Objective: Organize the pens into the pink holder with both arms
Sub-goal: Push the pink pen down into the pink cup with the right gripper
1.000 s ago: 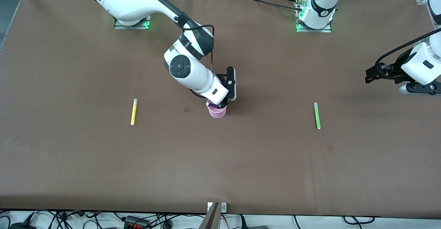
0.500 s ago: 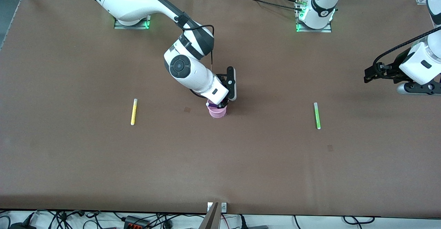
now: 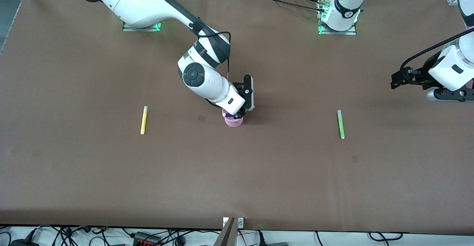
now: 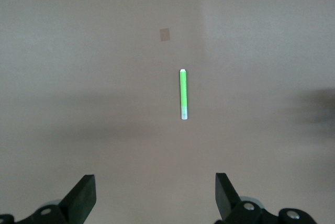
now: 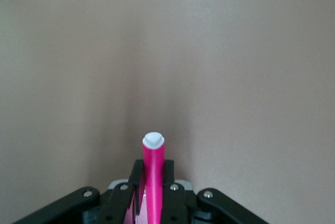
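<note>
A pen is going into the pink cup.

The right arm's black two-finger gripper (image 3: 240,113) is squeezing a bright magenta marker pen with a white end (image 5: 154,174), right over the small round see-through pink plastic cup (image 3: 233,121). The left arm's black gripper (image 4: 155,195) is waiting with its fingers wide apart, high above a green marker pen (image 4: 183,94) lying on the brown table (image 3: 259,172). A yellow marker pen (image 3: 144,120) is lying well apart from both grippers.

Even, soft overhead light on the counter (image 3: 111,172), no glare. Faint, diffuse shadows sit under the arms. Front view is sharp; both wrist views look washed-out and hazy, with a blurred dark smudge at one edge.
</note>
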Controlling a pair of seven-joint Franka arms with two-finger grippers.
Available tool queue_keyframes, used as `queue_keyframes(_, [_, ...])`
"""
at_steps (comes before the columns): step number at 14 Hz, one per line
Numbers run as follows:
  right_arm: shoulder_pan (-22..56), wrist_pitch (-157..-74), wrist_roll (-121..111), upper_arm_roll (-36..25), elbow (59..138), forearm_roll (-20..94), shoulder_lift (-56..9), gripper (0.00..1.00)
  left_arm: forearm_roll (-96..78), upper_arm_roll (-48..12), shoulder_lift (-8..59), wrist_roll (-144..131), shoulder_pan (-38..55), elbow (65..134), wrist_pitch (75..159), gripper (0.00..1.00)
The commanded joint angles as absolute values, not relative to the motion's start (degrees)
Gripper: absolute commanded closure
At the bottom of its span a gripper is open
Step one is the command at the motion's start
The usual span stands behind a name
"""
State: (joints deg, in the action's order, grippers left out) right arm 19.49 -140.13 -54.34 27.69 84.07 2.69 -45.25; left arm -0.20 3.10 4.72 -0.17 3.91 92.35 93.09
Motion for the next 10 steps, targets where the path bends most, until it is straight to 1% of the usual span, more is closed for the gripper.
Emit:
queue_keyframes(1, [19.0,-140.6,-55.4,28.0,84.4,2.7,-45.1,0.99,0.6,3.5,3.9,0.7,4.7,92.3,92.2,0.00])
queue_keyframes(4, [18.5,-140.6,-55.5,28.0,84.7,2.6,-45.1,0.99,0.6,3.5,3.9,0.8,4.6,92.3,92.2,0.00])
queue_keyframes(5, [18.4,-140.6,-55.7,28.0,85.2,2.7,-45.1,0.96,0.6,3.5,3.9,0.7,4.7,92.3,92.2,0.00])
queue_keyframes(6, [18.4,-140.7,-55.7,28.0,85.3,2.7,-45.1,0.69,0.6,3.5,3.9,0.8,4.6,92.3,92.2,0.00])
queue_keyframes(7, [18.1,-140.6,-55.8,28.0,85.3,2.6,-45.1,0.17,0.6,3.5,3.9,0.8,4.6,92.3,92.2,0.00])
queue_keyframes(8, [18.0,-140.5,-55.9,28.1,85.3,2.7,-45.0,0.00,0.6,3.5,3.9,0.8,4.6,92.3,92.1,0.00])
queue_keyframes(10, [17.9,-140.4,-55.6,28.2,85.3,2.7,-44.8,0.00,0.6,3.5,3.9,0.9,4.5,92.3,92.1,0.00])
